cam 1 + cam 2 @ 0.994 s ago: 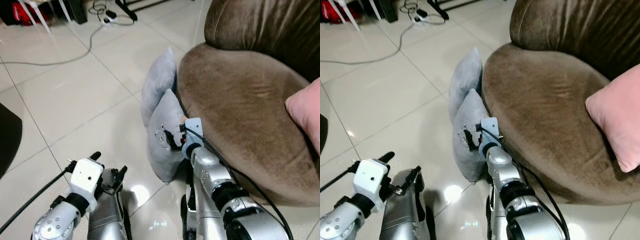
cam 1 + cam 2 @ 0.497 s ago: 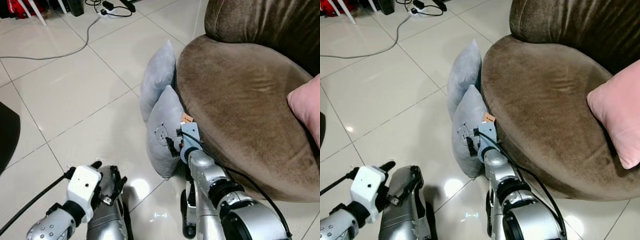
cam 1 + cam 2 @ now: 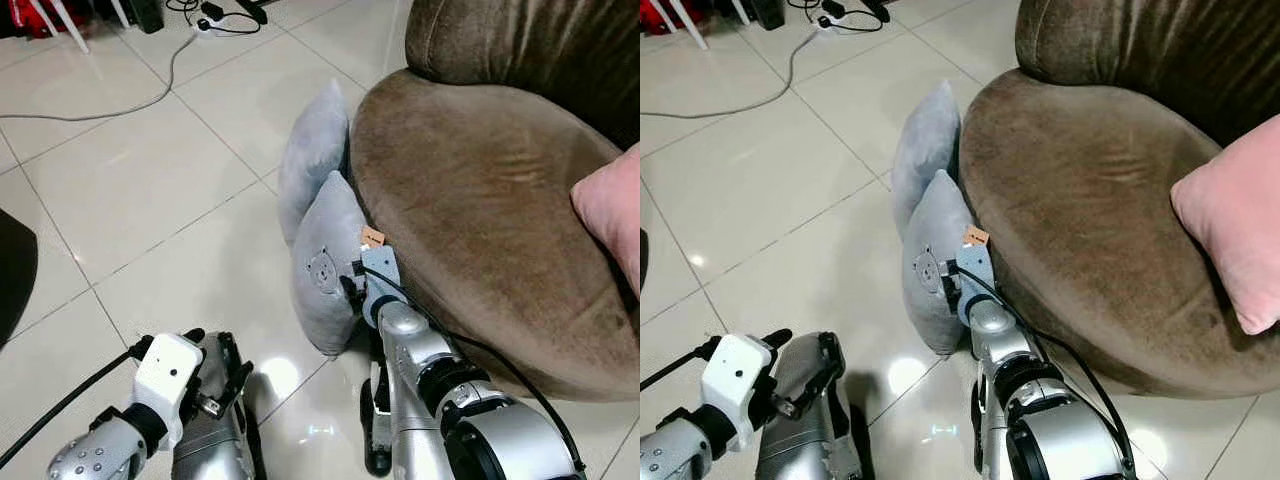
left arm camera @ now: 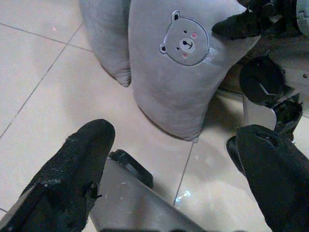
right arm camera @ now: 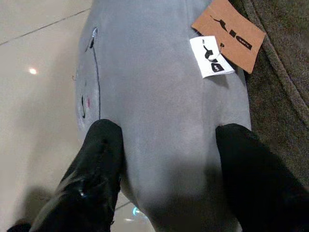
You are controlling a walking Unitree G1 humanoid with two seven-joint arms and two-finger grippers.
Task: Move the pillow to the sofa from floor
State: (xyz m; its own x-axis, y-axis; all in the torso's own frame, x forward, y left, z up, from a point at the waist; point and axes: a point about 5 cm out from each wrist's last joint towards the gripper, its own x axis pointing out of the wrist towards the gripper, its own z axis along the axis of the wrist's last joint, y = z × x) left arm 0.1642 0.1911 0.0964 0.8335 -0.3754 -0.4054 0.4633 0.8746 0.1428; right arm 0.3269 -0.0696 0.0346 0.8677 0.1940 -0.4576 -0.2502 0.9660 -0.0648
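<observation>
Two grey pillows stand on edge on the tiled floor, leaning against the front of the brown sofa (image 3: 480, 200). The near pillow (image 3: 325, 270) has a bear face (image 4: 185, 43) and paper tags (image 5: 227, 36); the far pillow (image 3: 312, 150) stands behind it. My right gripper (image 5: 169, 133) is open, one finger (image 5: 104, 145) on each side of the near pillow's upper edge and touching the fabric. My left gripper (image 3: 215, 360) is open low over the floor, a short way before the near pillow.
A pink cushion (image 3: 612, 210) lies at the sofa seat's right end. A grey cable (image 3: 120, 105) runs across the tiles to a power strip (image 3: 215, 25) at the back. A dark object (image 3: 12, 270) sits at the left edge.
The camera has dipped and shifted a little. My right gripper has come further onto the near pillow's edge. The left gripper has sunk slightly lower.
</observation>
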